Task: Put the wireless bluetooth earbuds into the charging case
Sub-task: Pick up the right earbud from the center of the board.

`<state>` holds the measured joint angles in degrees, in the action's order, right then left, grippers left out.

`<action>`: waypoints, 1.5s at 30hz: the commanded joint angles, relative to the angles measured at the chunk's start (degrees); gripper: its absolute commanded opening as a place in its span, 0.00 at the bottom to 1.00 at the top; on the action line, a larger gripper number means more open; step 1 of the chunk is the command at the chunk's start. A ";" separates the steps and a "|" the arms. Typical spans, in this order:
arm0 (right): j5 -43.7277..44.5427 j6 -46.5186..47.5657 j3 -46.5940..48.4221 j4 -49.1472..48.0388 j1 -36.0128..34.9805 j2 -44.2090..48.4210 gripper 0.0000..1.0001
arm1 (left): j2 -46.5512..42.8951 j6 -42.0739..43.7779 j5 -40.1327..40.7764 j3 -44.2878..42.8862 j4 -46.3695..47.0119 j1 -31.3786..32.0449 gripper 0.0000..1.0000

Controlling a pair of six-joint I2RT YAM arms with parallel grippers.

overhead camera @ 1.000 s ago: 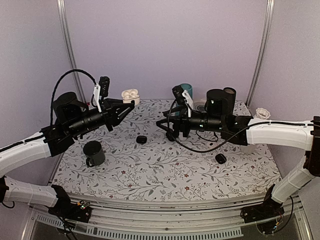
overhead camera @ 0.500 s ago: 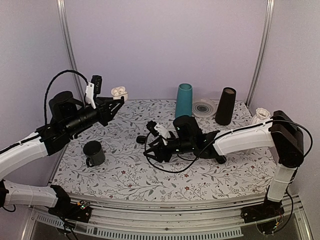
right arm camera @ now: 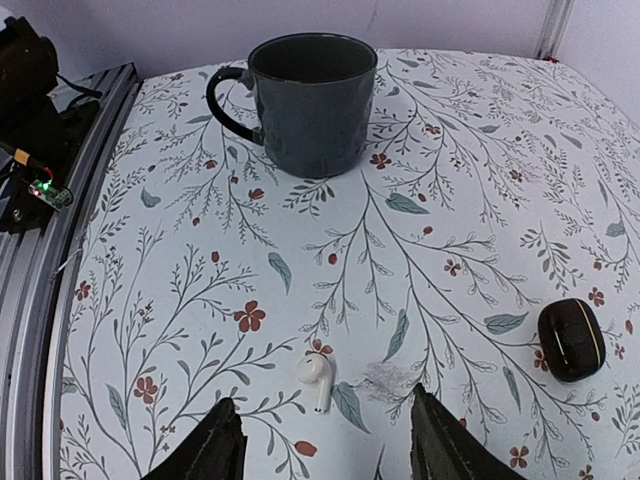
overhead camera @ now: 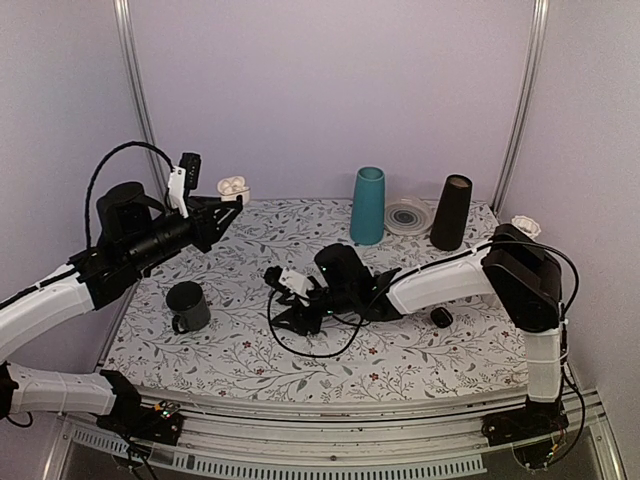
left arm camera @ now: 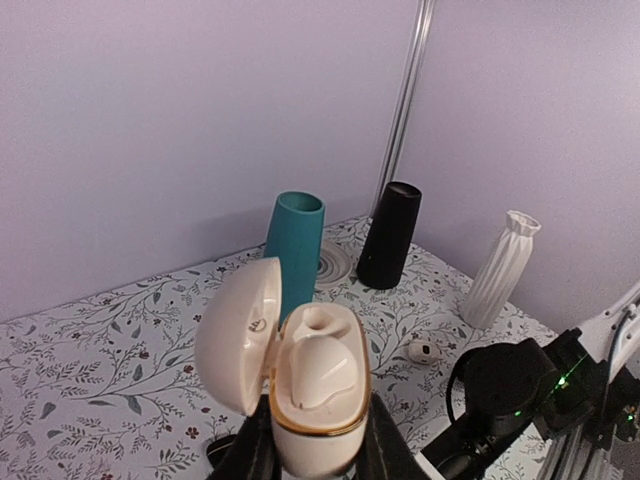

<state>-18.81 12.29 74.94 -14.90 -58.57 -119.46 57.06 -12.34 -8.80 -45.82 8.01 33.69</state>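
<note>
Left gripper (left arm camera: 312, 458) was pinched tight on the lower half of the charging case (left arm camera: 318, 392), lid flipped open, held up in the air above and well behind the dark mug (overhead camera: 188, 305). Only the left wrist view looked inside the case: white moulded shapes, gold rim, but I couldn't tell if a bud was seated. Right gripper (right arm camera: 322, 450) sat low over the flowered table (right arm camera: 160, 250), right of the mug, fingers spread with nothing between them. The right wrist view had what the overhead didn't: one white earbud (right arm camera: 317, 378) lying flat just ahead of the fingertips, on the mug's side but well apart from it, plus a small black case (right arm camera: 571, 338) off to the side.
</note>
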 commanded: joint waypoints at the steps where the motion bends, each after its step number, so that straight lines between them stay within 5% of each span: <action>1: -2.94 9.02 3.28 0.53 -1.23 -3.75 0.58 | -1.25 -0.36 -1.48 -1.55 -0.25 -1.45 0.00; 19: -4.34 18.01 17.98 11.14 -1.29 -17.44 0.46 | -4.19 -0.32 -4.15 -1.03 -2.66 -3.93 0.00; 45: -4.07 19.96 25.25 25.54 -0.48 -21.15 0.27 | -4.35 -0.74 -6.33 -0.94 -3.18 -5.04 0.00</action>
<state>-23.07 32.36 99.20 5.69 -59.42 -137.99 52.56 -12.53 -14.46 -45.93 4.82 29.52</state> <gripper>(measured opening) 0.296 0.219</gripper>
